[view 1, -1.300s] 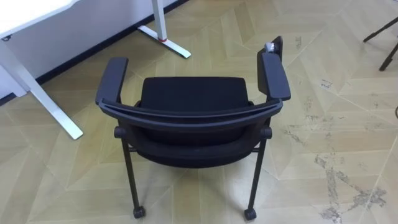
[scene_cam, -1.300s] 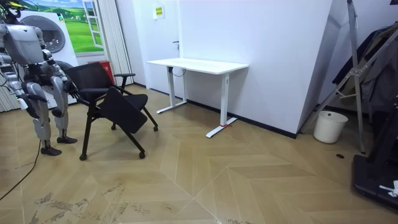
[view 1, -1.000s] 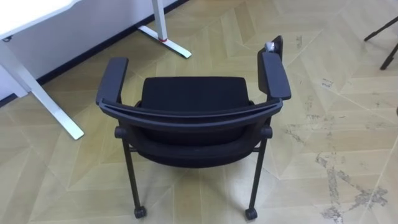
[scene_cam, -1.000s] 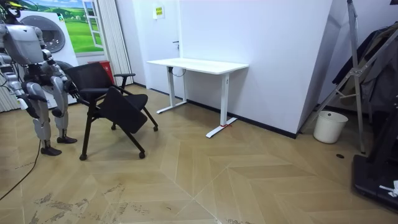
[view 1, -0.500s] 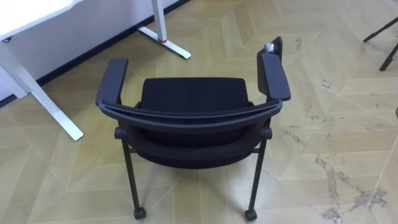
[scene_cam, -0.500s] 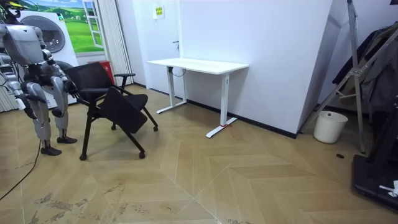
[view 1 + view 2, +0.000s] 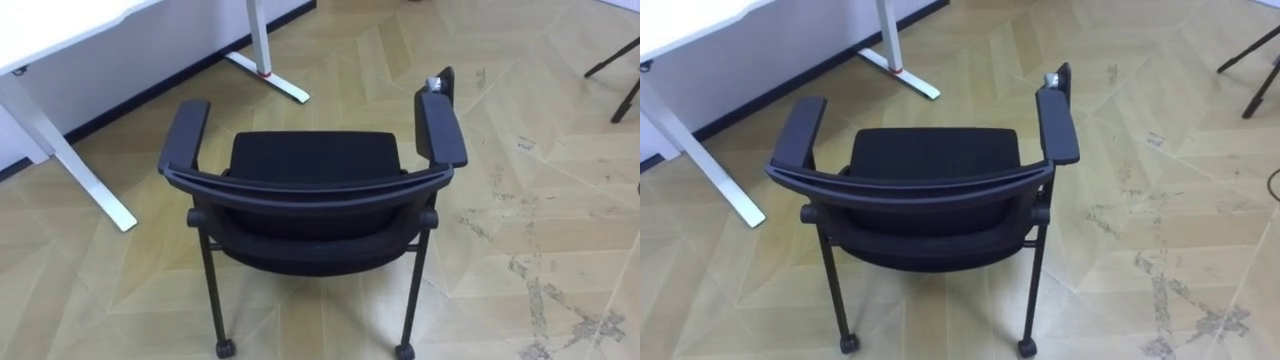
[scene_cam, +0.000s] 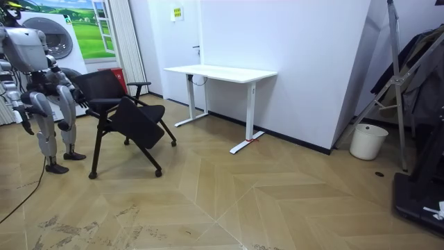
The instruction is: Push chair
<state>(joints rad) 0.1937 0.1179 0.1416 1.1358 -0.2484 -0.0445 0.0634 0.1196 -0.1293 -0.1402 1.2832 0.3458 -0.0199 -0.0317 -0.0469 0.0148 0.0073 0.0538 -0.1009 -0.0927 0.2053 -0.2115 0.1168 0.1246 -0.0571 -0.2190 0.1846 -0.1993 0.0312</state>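
A black chair (image 7: 310,165) with armrests and castors stands on the wooden floor right in front of me, its curved backrest (image 7: 310,192) nearest and its seat facing away. In the room view I stand close behind the chair (image 8: 114,97) at the room view's left. My arms hang at my sides there, the left hand (image 8: 68,126) just behind the chair's back and the right hand (image 8: 28,125) further towards the room view's left. Neither hand touches the chair.
A white desk (image 7: 60,20) on white legs stands ahead to my left, one foot (image 7: 270,75) lying just beyond the chair. In the room view the desk (image 8: 222,71) is against a white wall, with a white bucket (image 8: 368,141) and a dark stand at the right.
The whole eye picture has shifted slightly, so the chair sits a little lower in it. In the room view the chair has not moved.
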